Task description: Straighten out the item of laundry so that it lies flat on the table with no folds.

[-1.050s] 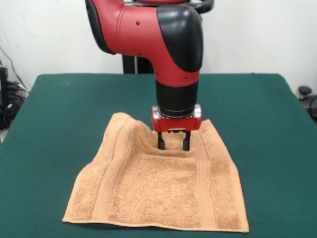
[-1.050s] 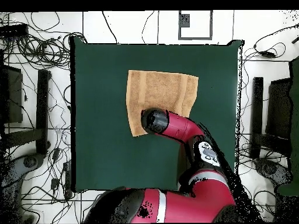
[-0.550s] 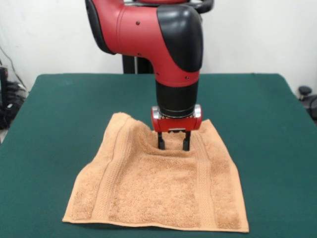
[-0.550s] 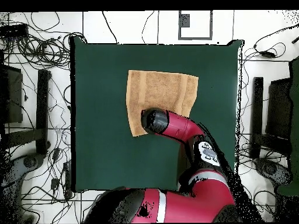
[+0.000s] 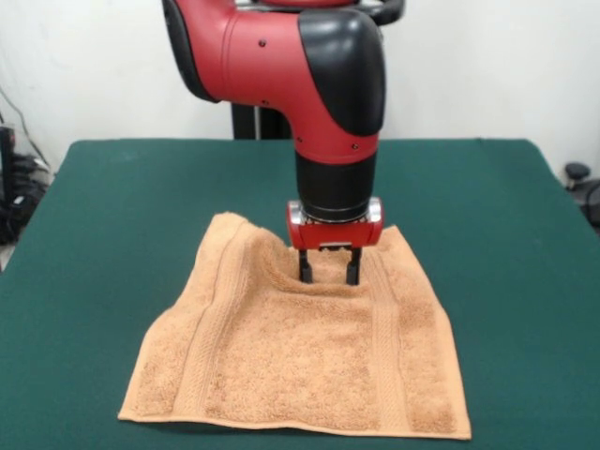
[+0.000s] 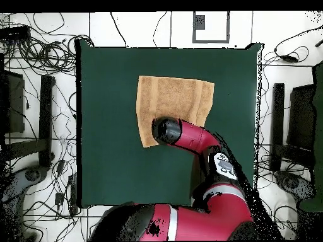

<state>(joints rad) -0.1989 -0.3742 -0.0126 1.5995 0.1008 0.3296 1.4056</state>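
Observation:
The orange-tan item of laundry (image 5: 309, 352) lies spread on the green table (image 5: 112, 206), near its front edge. Two ribbed bands run along its left and right sides. Its far edge is rumpled and dips in the middle, with a raised fold at the far left corner. My gripper (image 5: 329, 272) points straight down at that far edge. It is open, with both fingertips (image 5: 306, 272) pressed into the cloth. In the overhead view the arm's wrist (image 6: 167, 130) covers the gripper and part of the item of laundry (image 6: 173, 97).
Bare green table (image 6: 107, 157) surrounds the towel on all sides. Cables and dark stands lie on the floor beyond the table's edges. The arm's bulky red and black elbow hangs above the far middle of the table.

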